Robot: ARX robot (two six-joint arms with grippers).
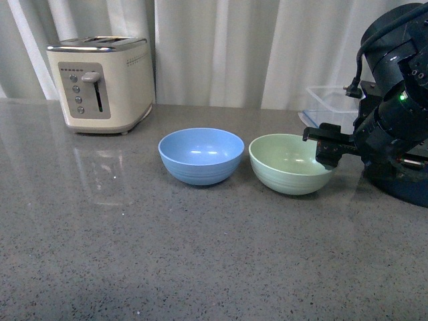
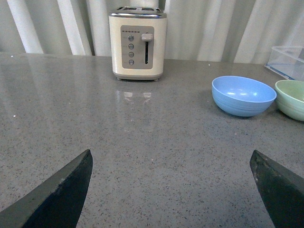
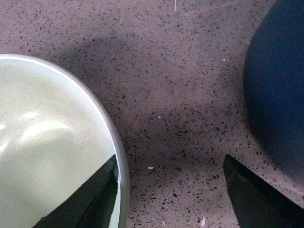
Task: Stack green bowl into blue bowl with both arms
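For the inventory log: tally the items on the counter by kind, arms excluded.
Bowls: 2 (blue bowl, green bowl)
Toaster: 1
Clear container: 1
Dark blue pot: 1
Total: 5

Open counter (image 1: 200,254) all across the front of the blue bowl (image 1: 200,155). The green bowl (image 1: 287,164) crowds just beside its right, and the toaster (image 1: 100,83) is back-left, well apart.

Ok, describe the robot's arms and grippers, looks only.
The right arm is matte black with bulky rounded joints, a black cable and a small green light. The left gripper and right gripper show plain dark wedge-shaped fingers.
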